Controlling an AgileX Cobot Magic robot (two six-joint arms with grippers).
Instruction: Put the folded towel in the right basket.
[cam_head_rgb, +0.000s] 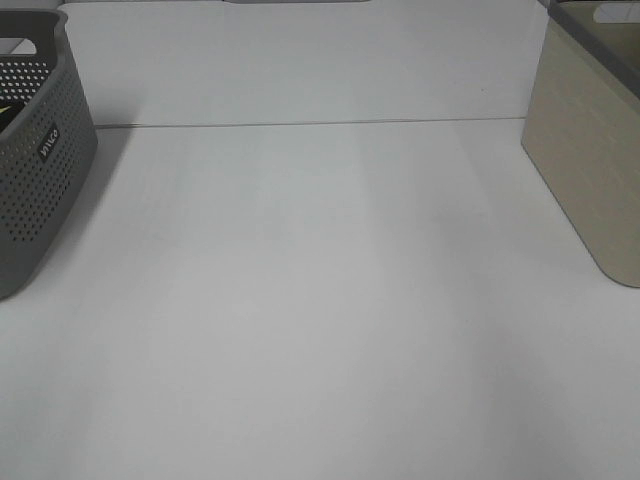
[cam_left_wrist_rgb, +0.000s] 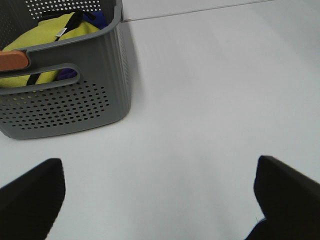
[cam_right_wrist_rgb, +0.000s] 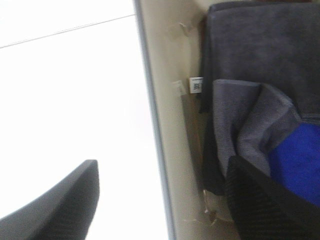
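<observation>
The right basket (cam_head_rgb: 590, 150) is beige with a grey rim and stands at the table's right edge. In the right wrist view a folded dark grey towel (cam_right_wrist_rgb: 260, 50) lies inside it against its wall (cam_right_wrist_rgb: 170, 125), with a blue cloth (cam_right_wrist_rgb: 295, 160) beside its folds. My right gripper (cam_right_wrist_rgb: 165, 205) is open and empty; one finger hangs over the table, the other over the towel. My left gripper (cam_left_wrist_rgb: 160, 200) is open and empty above bare table. Neither gripper shows in the exterior view.
A grey perforated basket (cam_head_rgb: 40, 170) stands at the left edge; in the left wrist view this basket (cam_left_wrist_rgb: 75, 95) holds yellow and blue cloths. A seam (cam_head_rgb: 300, 123) runs across the white table at the back.
</observation>
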